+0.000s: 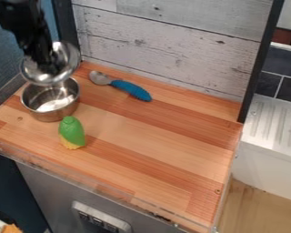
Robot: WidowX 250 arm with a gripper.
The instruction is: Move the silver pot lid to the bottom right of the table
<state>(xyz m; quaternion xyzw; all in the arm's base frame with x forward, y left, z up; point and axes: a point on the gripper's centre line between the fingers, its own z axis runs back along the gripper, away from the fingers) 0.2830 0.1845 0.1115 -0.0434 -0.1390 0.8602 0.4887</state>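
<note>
Soft light, glinting lid (67, 60).

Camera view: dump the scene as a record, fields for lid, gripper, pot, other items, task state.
lid: silver pot lid, tilted, above the pot's back edge
gripper: black gripper, upper left, holding the lid
pot: silver pot, upright, uncovered, left side of table
utensil: blue-handled spoon, right of pot, bowl end toward the lid
toy: green and yellow toy, in front of pot
surface: wooden table
task_state: lid off pot, not yet at bottom right
</note>
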